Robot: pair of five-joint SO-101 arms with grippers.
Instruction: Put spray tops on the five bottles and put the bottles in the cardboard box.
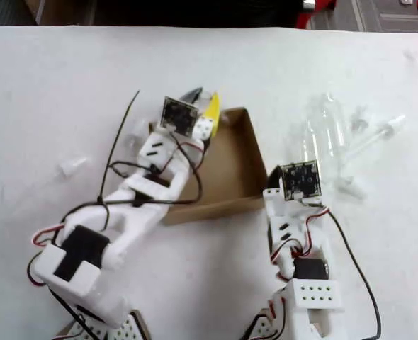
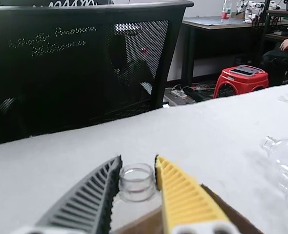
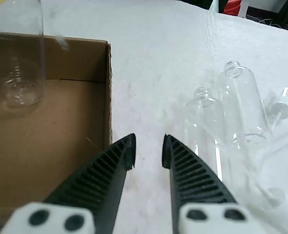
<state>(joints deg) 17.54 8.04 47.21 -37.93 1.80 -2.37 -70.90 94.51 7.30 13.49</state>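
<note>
Notably, left wrist view: left gripper (image 2: 138,161) pinching bottle (image 2: 136,184) neck.

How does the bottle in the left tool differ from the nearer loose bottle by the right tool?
The held bottle is clamped at its neck by the left tool; the loose bottle is untouched, beside the open right tool. The held bottle is upright over the cardboard box; the loose bottle lies on the table. Both are clear and uncapped.
</note>
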